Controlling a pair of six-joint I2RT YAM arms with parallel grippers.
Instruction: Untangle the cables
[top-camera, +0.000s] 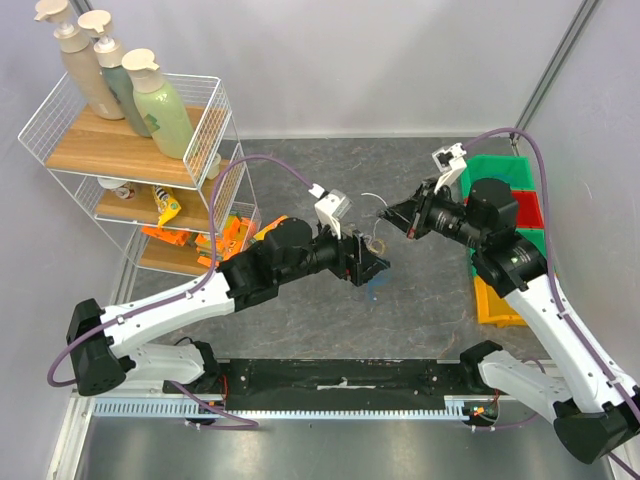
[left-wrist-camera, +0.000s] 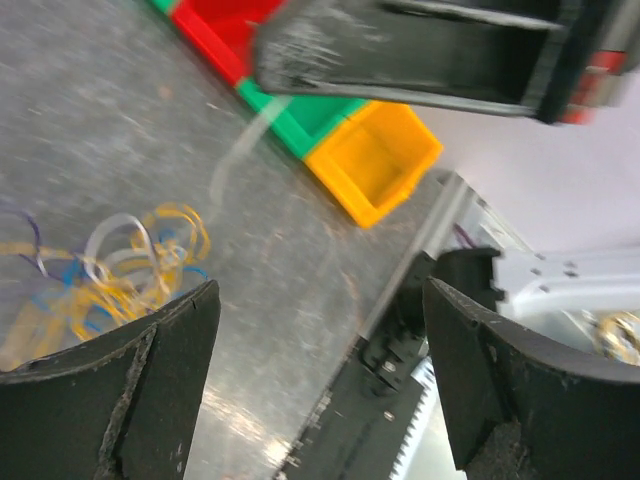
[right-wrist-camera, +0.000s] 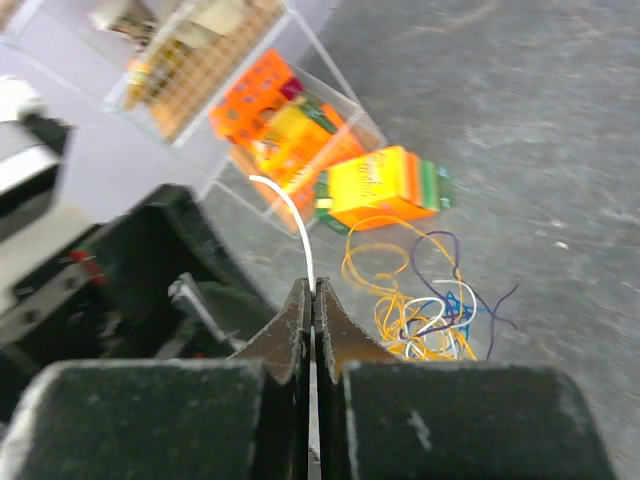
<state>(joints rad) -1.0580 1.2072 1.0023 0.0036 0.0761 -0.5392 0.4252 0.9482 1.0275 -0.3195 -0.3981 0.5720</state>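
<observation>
The right pincer (right-wrist-camera: 314, 292) is clamped on a white cable (right-wrist-camera: 291, 208) arcing up from its tips. The other cables (right-wrist-camera: 420, 305) lie tangled just beyond it, beside the wide-open left pincer (left-wrist-camera: 320, 305).

At far left of grey table (top-camera: 420, 320): white wire rack (top-camera: 225, 110), with three pump bottles (top-camera: 160, 110) upright on top wooden shelf and orange packs (top-camera: 228, 232) on lower tiers. At right edge: green bin (top-camera: 497, 168), red bin (top-camera: 528, 210), yellow bin (top-camera: 492, 305), set in a row
</observation>
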